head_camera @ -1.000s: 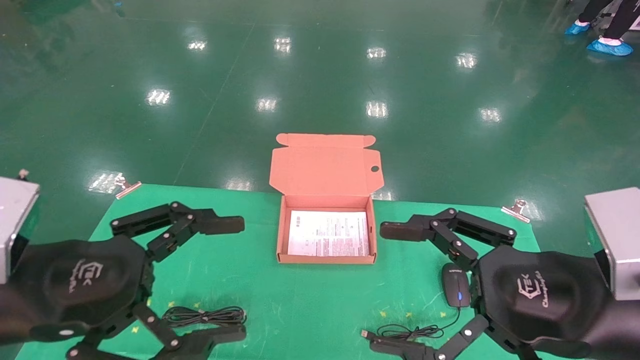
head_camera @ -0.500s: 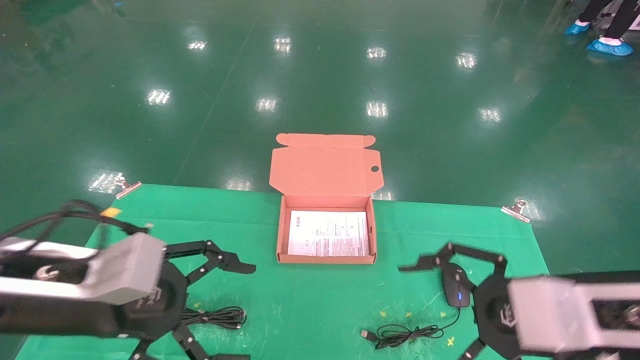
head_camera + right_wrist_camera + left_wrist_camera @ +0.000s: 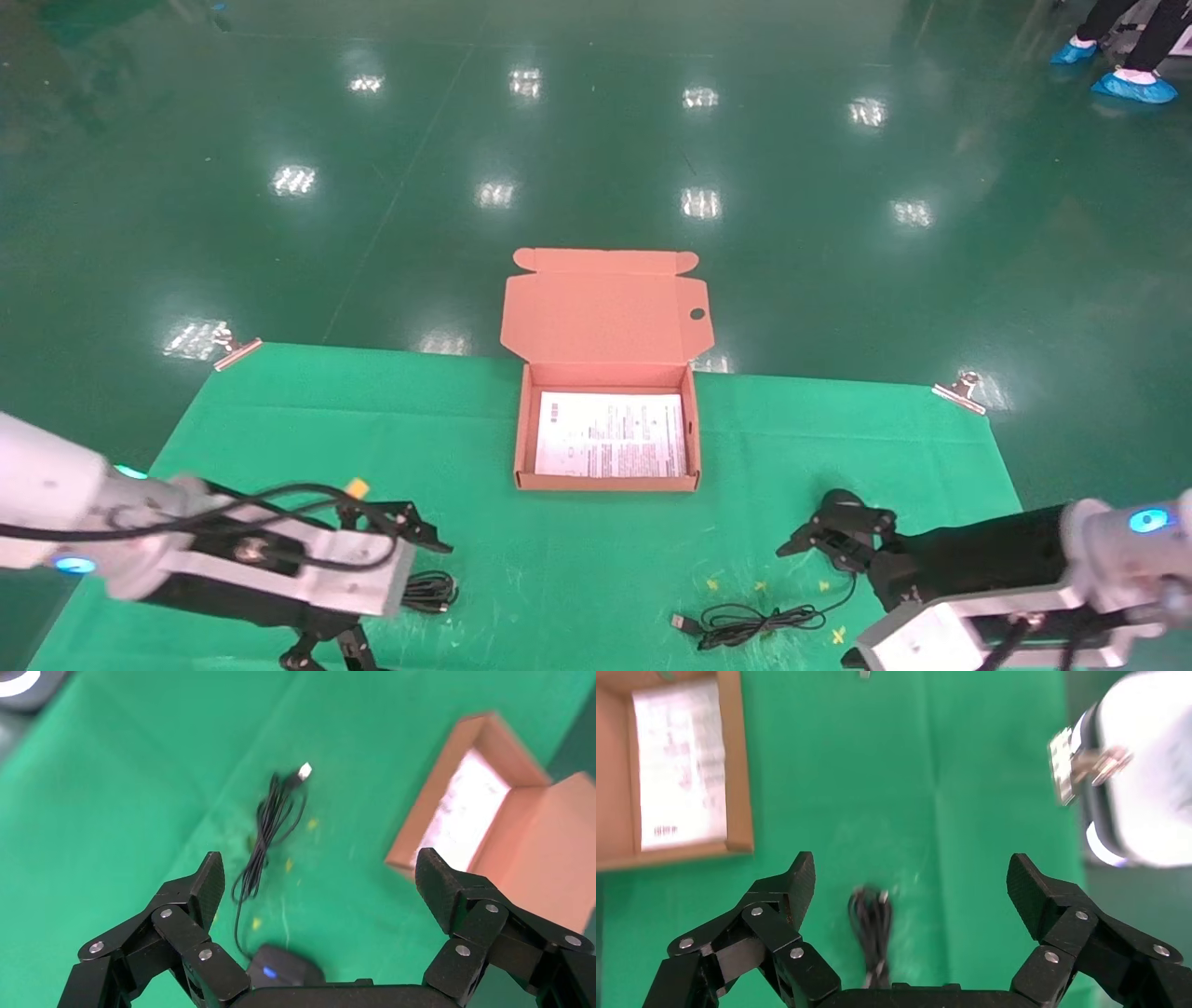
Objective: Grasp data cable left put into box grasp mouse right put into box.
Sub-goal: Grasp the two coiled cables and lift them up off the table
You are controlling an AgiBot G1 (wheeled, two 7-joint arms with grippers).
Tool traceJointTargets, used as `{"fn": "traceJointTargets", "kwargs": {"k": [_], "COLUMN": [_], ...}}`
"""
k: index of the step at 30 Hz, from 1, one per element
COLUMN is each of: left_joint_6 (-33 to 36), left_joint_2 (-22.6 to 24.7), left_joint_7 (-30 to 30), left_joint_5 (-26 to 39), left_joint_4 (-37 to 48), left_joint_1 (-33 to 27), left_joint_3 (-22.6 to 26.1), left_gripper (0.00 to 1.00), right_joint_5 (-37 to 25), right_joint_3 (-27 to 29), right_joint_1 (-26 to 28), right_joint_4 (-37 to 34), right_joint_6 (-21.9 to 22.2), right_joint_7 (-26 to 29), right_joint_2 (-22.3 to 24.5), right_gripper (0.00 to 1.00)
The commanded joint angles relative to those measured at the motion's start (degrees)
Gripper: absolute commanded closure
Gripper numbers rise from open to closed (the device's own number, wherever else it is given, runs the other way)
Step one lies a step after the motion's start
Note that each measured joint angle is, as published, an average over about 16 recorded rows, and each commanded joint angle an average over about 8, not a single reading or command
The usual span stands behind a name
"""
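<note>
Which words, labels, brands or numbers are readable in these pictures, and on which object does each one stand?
None can be read.
Printed sheet inside the box: lines of text, too small to read.
Mouse: only a blue light shows, no legible logo.
Left gripper, right gripper: no lettering visible.

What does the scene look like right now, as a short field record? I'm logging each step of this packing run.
box: open on the green mat, lid back, printed sheet inside, box
data cable: coiled on the mat, ungrasped
mouse: on the mat, cord loose, ungrasped
left gripper: open, over the data cable
right gripper: open, over the mouse
</note>
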Motion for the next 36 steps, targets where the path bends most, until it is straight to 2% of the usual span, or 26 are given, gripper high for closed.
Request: {"fn": "traceJointTargets", "kwargs": {"k": [1,7,15,25,36], "left_joint_6": [-1.0,-4.5,-7.9,-11.2,-15.2], "left_joint_2": [1.3,4.3,7.4,11.7,16.7], "left_joint_7": [0.7,0.3,-0.8,1.1,6.0], "left_joint_5": [3.7,12.4,18.9,18.5,17.6], "left_joint_4": [-0.1,0.8,6.8,22.6,39.1], "left_joint_1": [0.0,1.0,1.9,1.0,-1.8], "left_joint_3": [1.6,4.9,7.2,6.8,6.1], "left_gripper": [0.00,0.00,0.00,0.00,0.00], "right_joint_5": [-3.2,-9.0,-14.4,-15.1,-16.6], "right_joint_3": [-1.3,-3.0,-4.3,-4.2,-5.1], "right_joint_1": [-0.4,-3.0,-6.5,-7.9,-6.9], "right_joint_4": [0.0,-0.4,-1.2,-7.8,-17.8], "right_joint_6": [1.6,6.2,11.5,13.6,16.4], "right_joint_7": [-2.1,-1.5,1.5,8.4,6.4], "right_joint_2": [-0.9,-2.8,-5.0,-8.6,-13.3], "right_gripper": [0.00,0.00,0.00,0.00,0.00]}}
